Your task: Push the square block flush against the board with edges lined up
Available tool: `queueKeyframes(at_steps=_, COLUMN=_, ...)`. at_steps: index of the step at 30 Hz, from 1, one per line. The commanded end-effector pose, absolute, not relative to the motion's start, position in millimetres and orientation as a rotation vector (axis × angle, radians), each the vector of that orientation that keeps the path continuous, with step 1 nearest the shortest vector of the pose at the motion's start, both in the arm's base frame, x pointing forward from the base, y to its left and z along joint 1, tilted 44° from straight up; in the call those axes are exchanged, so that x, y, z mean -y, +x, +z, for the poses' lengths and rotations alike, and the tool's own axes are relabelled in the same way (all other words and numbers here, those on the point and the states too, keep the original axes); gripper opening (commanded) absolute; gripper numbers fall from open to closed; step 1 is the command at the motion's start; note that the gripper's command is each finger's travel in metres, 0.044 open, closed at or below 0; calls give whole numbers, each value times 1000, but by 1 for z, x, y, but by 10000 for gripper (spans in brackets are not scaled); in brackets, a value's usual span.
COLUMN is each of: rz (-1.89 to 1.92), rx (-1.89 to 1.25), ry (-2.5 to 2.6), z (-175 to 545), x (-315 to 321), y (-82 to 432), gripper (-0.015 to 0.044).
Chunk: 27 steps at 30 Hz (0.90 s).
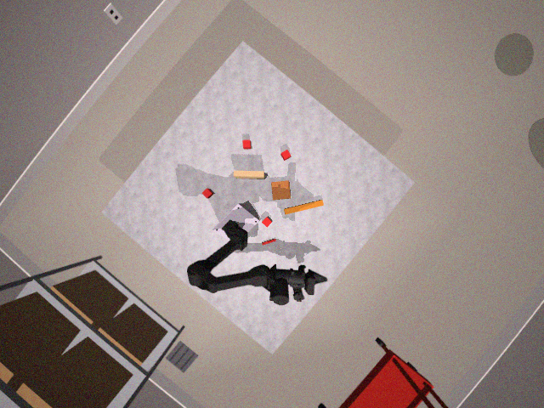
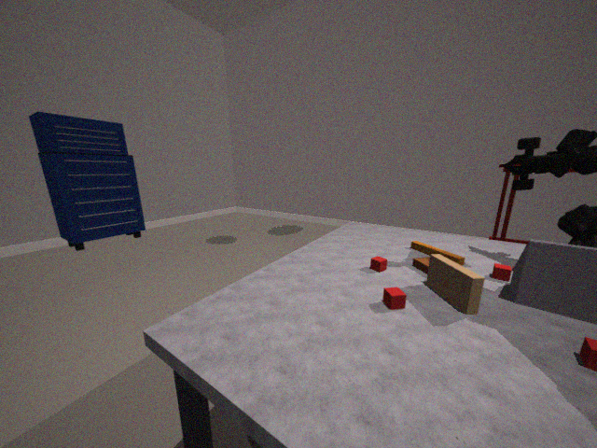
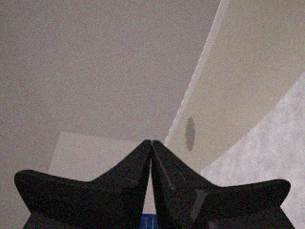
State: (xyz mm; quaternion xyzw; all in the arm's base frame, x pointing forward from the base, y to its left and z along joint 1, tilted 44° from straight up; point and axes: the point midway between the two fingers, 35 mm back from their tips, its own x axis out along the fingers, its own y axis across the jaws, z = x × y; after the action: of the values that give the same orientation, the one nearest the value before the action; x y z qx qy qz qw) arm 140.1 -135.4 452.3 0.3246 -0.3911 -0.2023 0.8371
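The brown square block lies flat on the table. A tan board stands on its long edge to the block's upper left in the top view. An orange strip lies slanted to its lower right. The block shows a small gap to each in that view. In the exterior view, the tan board partly hides the block. My gripper is shut with its fingertips together and nothing between them. It is raised above the table, well away from the block and both long pieces.
Red cubes stand around the pieces, one near the grey sloped object. A thin red piece is near the arm. The table has its near corner in the exterior view.
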Motion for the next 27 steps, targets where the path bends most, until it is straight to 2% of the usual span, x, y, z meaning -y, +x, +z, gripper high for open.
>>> queueKeyframes(at_steps=1, rz=-459, rx=737, ry=718, z=443, x=146, y=163, gripper=0)
queueKeyframes(at_steps=14, rz=-534, rx=399, ry=764, z=392, x=162, y=241, gripper=0)
queueKeyframes(at_steps=27, rz=-560, rx=42, ry=731, z=327, x=147, y=313, gripper=0)
